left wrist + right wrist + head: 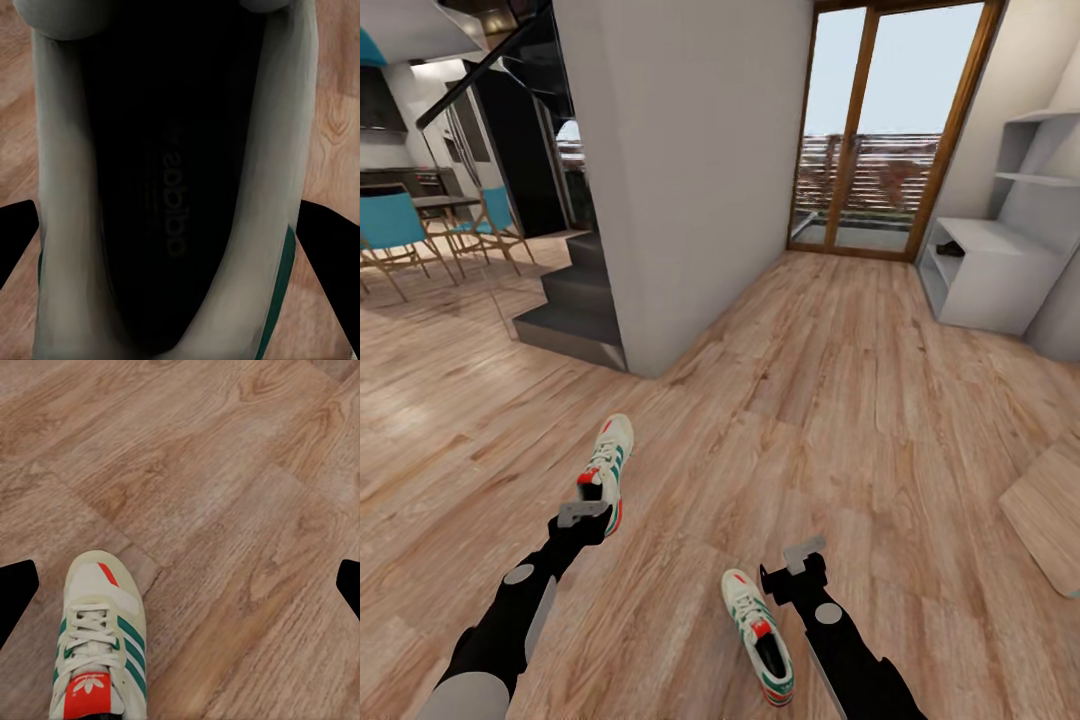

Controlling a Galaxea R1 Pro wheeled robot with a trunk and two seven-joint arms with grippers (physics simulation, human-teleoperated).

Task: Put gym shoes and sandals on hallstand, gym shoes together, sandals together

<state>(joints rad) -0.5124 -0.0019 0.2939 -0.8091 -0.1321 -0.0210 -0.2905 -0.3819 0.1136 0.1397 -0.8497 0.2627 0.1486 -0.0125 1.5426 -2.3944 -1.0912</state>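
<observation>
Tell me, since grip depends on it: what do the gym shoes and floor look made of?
Gym shoes: cream, matte leather-like uppers, green stripes, woven laces; exact material unclear. Corridor floor: light-brown wood-look planks with visible grain and knots, faint sheen.

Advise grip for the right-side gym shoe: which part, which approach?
Grip the collar wall beside the opening of the gym shoe, coming from above. It sits upright on the wood floor, opening up, so one finger could likely go inside. The right gripper hovers open beside its toe.
</observation>
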